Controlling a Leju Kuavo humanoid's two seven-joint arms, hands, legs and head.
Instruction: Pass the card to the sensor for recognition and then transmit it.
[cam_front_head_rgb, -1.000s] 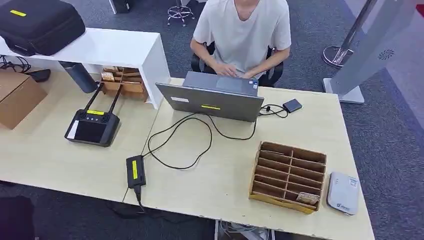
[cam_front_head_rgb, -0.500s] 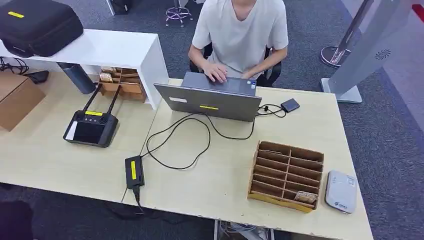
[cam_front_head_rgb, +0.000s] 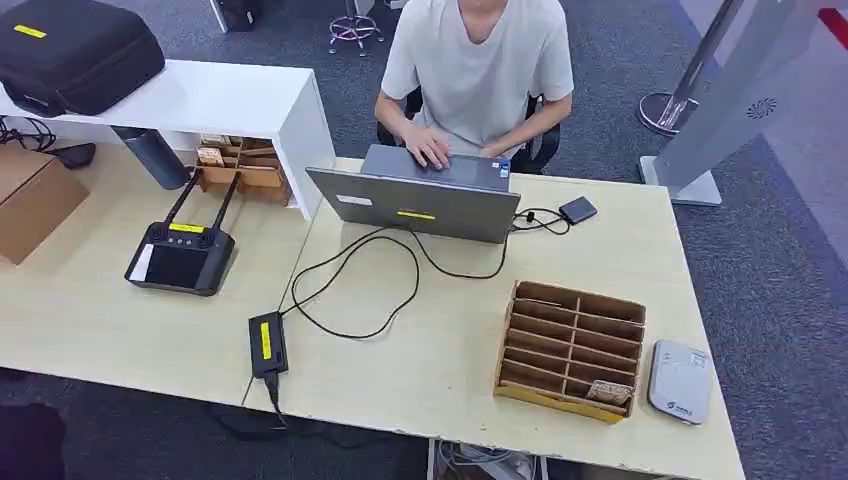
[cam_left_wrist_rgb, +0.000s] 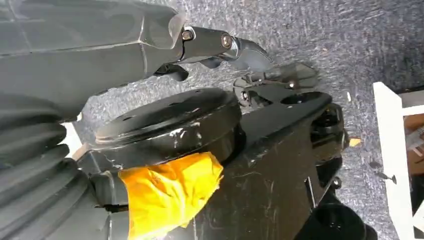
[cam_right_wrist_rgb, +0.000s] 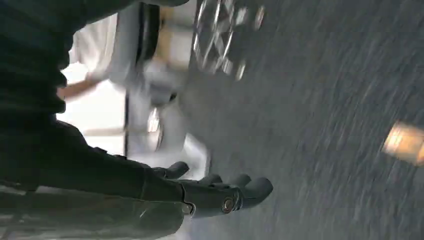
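Cardboard dominates our head view: a slotted rack (cam_front_head_rgb: 570, 349) sits on the worktop (cam_front_head_rgb: 420, 350) at about four o'clock from the laptop (cam_front_head_rgb: 415, 203). The card (cam_front_head_rgb: 608, 392) appears to lie in the rack's nearest slot, at its five o'clock corner. The grey sensor (cam_front_head_rgb: 679, 381) rests just beside the rack at three o'clock. We judge the card light, thin, stiff and slippery; a pinch on its exposed upper edge should serve, since the slot walls hide its faces. Its print is too small to read. A person (cam_front_head_rgb: 472, 70) types at twelve o'clock.

In the left wrist view, our left robot hand (cam_left_wrist_rgb: 220, 47) hangs over grey carpet, holding nothing; its fingers look loosely extended.

The right wrist view is blurred. Our right robot hand (cam_right_wrist_rgb: 220, 192) holds nothing, its fingers slightly apart over the carpet.
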